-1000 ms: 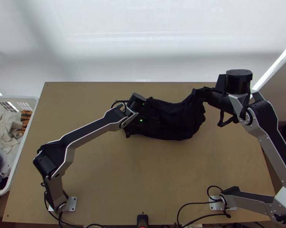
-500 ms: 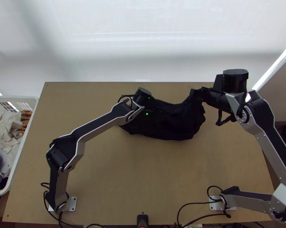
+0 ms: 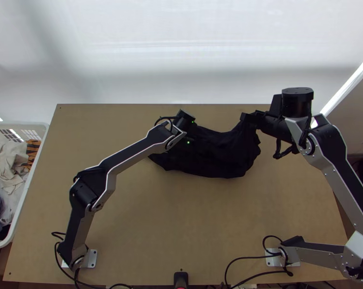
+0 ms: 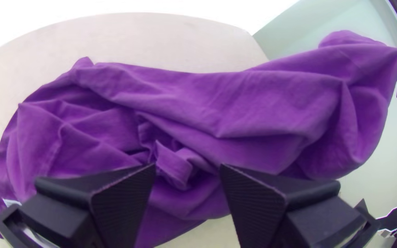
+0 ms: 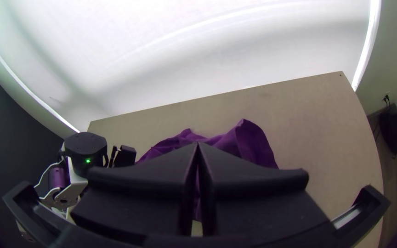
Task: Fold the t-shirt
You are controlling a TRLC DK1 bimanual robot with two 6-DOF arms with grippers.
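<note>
I found the t-shirt (image 3: 220, 153) bunched toward the table's (image 3: 181, 216) twelve o'clock, its two-o'clock end pinched by the right gripper (image 5: 197, 146); the left gripper (image 4: 188, 169), fingers spread, needed, I judged, an edge, not mid-folds.

A black cloth t-shirt (image 3: 217, 154) lay bunched toward the far side of the light wooden table (image 3: 181, 216), one end raised at the black right gripper (image 3: 245, 117). The silver-and-black left arm (image 3: 133, 151) ended above its other end. A white plastic basket (image 3: 17, 124) held mixed clothes (image 3: 8, 161).
</note>
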